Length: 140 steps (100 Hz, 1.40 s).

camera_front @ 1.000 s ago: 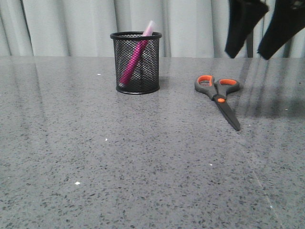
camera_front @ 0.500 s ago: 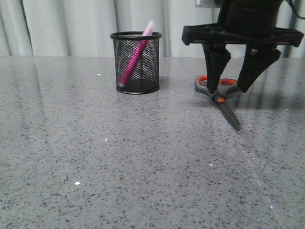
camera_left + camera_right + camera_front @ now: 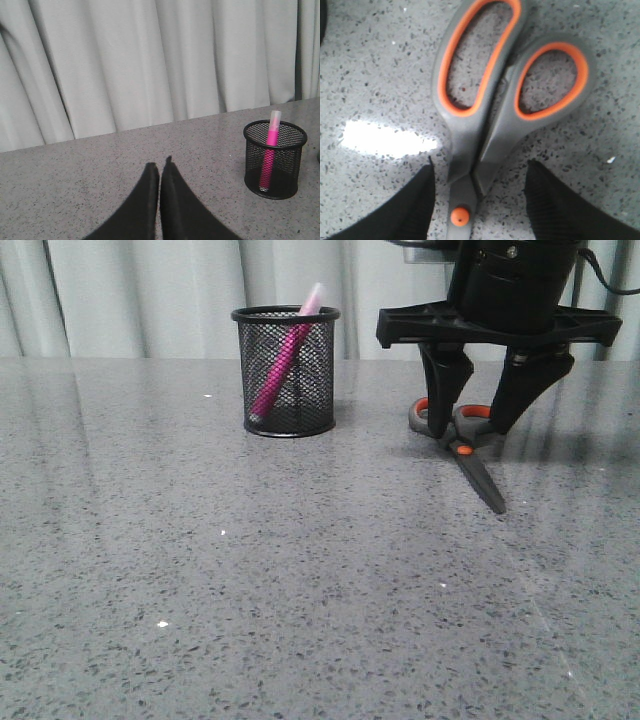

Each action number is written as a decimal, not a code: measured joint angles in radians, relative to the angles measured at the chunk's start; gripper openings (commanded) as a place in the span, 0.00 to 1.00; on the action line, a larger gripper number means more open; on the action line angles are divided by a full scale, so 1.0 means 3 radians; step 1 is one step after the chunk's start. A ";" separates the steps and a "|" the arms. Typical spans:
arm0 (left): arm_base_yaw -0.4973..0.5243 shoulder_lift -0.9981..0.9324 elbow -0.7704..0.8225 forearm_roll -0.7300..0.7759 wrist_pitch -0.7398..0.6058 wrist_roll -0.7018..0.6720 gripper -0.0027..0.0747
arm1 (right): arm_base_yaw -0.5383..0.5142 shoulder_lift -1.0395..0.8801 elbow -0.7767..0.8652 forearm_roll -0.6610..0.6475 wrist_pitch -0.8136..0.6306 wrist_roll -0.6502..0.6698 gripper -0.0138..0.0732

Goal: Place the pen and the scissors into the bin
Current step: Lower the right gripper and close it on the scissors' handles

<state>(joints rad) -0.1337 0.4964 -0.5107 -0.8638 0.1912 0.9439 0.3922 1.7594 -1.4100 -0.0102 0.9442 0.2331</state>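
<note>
The pink pen (image 3: pixel 279 364) stands tilted inside the black mesh bin (image 3: pixel 286 371) at the table's back middle; both also show in the left wrist view, the pen (image 3: pixel 270 152) in the bin (image 3: pixel 274 159). The grey scissors (image 3: pixel 479 464) with orange-lined loops lie flat on the table at the right. My right gripper (image 3: pixel 468 430) is open and low over them, one finger on each side near the orange pivot. The right wrist view shows the scissors (image 3: pixel 485 95) between the fingers (image 3: pixel 407 205), apart from them. My left gripper (image 3: pixel 160 167) is shut and empty, left of the bin.
The grey speckled table (image 3: pixel 250 590) stretches wide in front. A pale curtain (image 3: pixel 150 290) hangs behind its back edge.
My right gripper came down from above the table to the scissors and now straddles them a little lower. The scissors, pen and bin have not moved.
</note>
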 measured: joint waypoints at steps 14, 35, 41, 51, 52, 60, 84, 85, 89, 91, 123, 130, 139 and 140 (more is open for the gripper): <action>0.0000 0.0000 0.0000 0.0000 0.0000 0.0000 0.01 | 0.0000 0.0028 0.0000 -0.0011 0.0000 0.0003 0.57; 0.0000 0.0000 0.0000 -0.0001 0.0000 0.0000 0.01 | 0.0000 0.0125 -0.0046 -0.0020 0.0018 0.0003 0.57; 0.0000 0.0000 0.0000 -0.0001 0.0000 0.0000 0.01 | 0.0000 0.0136 -0.0080 -0.0020 0.0022 0.0003 0.57; 0.0000 0.0000 0.0000 -0.0001 0.0000 0.0000 0.01 | 0.0000 0.0168 -0.0183 -0.0020 0.0048 0.0011 0.57; 0.0000 0.0000 0.0000 -0.0001 0.0000 0.0000 0.01 | 0.0000 0.0166 -0.0191 -0.0020 0.0057 0.0011 0.57; 0.0000 0.0000 0.0000 -0.0001 0.0000 0.0000 0.01 | 0.0000 0.0224 -0.0275 -0.0020 0.0147 0.0011 0.57; 0.0000 0.0000 0.0000 -0.0001 0.0000 0.0000 0.01 | 0.0006 0.0318 -0.0345 -0.0020 0.0282 0.0011 0.57; 0.0000 0.0000 0.0000 -0.0001 0.0000 0.0000 0.01 | 0.0006 0.0318 -0.0345 -0.0020 0.0282 0.0011 0.57; 0.0000 0.0000 0.0000 -0.0001 0.0000 0.0000 0.01 | 0.0006 0.0318 -0.0345 -0.0020 0.0290 0.0011 0.57; 0.0000 0.0000 0.0000 -0.0001 0.0000 0.0000 0.01 | 0.0006 0.0318 -0.0345 -0.0020 0.0290 0.0011 0.57; 0.0000 0.0000 0.0000 -0.0001 0.0000 0.0000 0.01 | 0.0033 0.0318 -0.0349 -0.0020 0.0292 0.0011 0.17; 0.0000 0.0000 0.0000 -0.0001 0.0000 0.0000 0.01 | 0.0033 0.0318 -0.0349 -0.0020 0.0292 0.0004 0.07; 0.0000 0.0000 0.0000 -0.0001 0.0003 0.0000 0.01 | 0.0033 0.0318 -0.0349 -0.0020 0.0292 -0.0046 0.07; 0.0000 0.0000 0.0000 -0.0001 0.0003 0.0000 0.01 | 0.0033 0.0318 -0.0349 -0.0020 0.0286 -0.0046 0.07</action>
<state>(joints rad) -0.1337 0.4964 -0.5107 -0.8642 0.1921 0.9439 0.4021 1.8549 -1.5146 -0.0162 1.0299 0.2191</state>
